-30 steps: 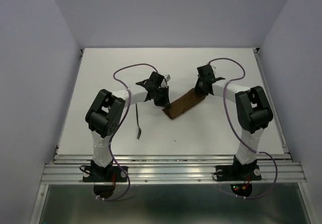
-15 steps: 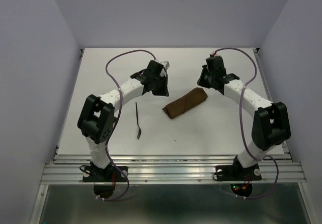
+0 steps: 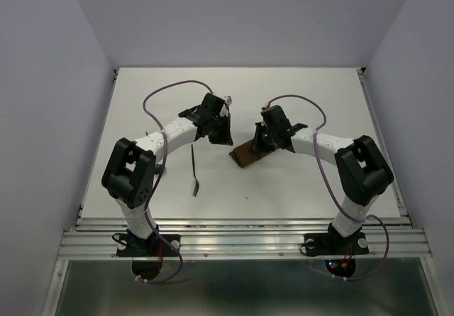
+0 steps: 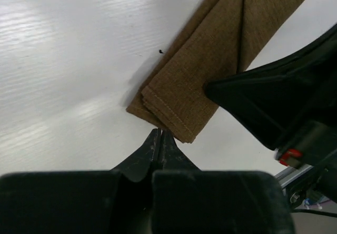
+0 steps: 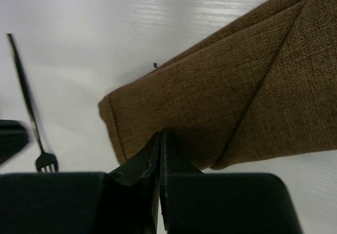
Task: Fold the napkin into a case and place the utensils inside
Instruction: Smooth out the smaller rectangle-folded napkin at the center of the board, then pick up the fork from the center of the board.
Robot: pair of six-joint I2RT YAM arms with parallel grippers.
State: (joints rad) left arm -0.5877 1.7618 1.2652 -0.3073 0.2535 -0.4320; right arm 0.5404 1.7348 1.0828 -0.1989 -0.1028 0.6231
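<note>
Checking the case [image 3: 246,155]: the folded brown cloth lay flat on the table [image 3: 319,96], running diagonally, with both arms converged on it. Left gripper [image 4: 159,138] had its jaws pressed together with nothing between them, tips right at the case's stitched corner. Couldn't tell from the left wrist view whether they touched the cloth or hung just above it. Right gripper [image 5: 160,142] was likewise closed up, with nothing visibly pinched. Its tips sat over the case's long edge, close to that same end; contact with the cloth wasn't resolvable either. From overhead, the right gripper hid the case's far half, and the left one sat just beside the case's exposed end. One fork [image 3: 194,168] lay on the table to the left of the case, apart from it and outside it, its handle end nearer the case than its tines.
</note>
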